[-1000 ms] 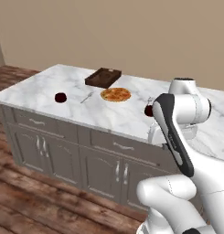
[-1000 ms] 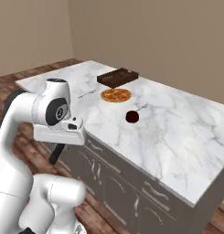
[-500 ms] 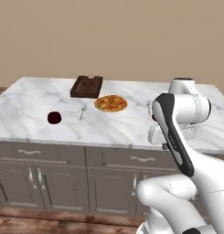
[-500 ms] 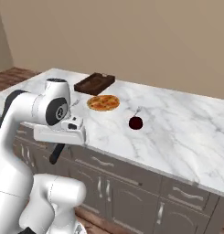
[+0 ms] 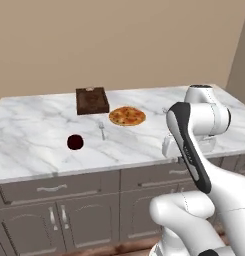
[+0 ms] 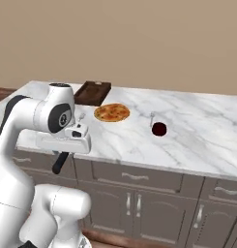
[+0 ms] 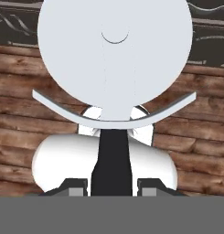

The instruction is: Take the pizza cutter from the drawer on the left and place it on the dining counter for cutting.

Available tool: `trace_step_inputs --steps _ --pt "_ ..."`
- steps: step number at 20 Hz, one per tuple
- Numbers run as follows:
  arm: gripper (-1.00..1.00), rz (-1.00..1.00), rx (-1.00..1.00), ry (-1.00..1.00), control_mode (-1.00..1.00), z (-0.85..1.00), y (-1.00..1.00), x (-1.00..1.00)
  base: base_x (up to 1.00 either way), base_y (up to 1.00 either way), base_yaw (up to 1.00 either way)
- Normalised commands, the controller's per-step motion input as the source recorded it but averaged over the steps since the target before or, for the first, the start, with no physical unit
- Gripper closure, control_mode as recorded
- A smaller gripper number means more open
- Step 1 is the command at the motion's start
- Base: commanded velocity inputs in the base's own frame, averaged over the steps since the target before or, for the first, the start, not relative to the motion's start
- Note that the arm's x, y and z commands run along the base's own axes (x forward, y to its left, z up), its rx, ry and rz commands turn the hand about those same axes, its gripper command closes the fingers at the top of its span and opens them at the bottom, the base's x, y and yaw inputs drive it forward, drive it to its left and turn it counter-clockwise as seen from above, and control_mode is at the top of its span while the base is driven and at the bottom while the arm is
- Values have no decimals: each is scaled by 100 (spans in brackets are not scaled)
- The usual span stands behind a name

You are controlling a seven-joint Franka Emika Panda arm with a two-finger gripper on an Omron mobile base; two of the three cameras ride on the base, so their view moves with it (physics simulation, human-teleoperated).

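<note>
Your tool (image 7: pixel 111 185) is clamped narrow on the pizza cutter (image 7: pixel 114 59) handle, held low beside the surface (image 5: pixel 39 145); lift before reaching or the wheel clips the edge.

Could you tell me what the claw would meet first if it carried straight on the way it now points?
Past the silver-wheeled, dark-handled pizza cutter it holds, the claw points down at the robot's own white arm and base, which it would probably meet first; depth is unclear.

Dining counter (image 5: pixel 24 145): left and near-edge marble bare. Obstructions mid-slab: pizza (image 5: pixel 127 116), fork (image 5: pixel 102 130), dark red cup (image 5: pixel 75 142), brown tray (image 5: pixel 91 100) behind.
</note>
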Motion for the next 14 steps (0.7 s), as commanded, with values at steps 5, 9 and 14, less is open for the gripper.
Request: trace_step_inputs --steps 5,9,14 --pt "100 0 0 0 100 0 0 0 16 39 -26" --pt "100 0 0 0 100 0 0 0 30 8 -4" --pt "100 0 0 0 100 0 0 0 54 2 -1"
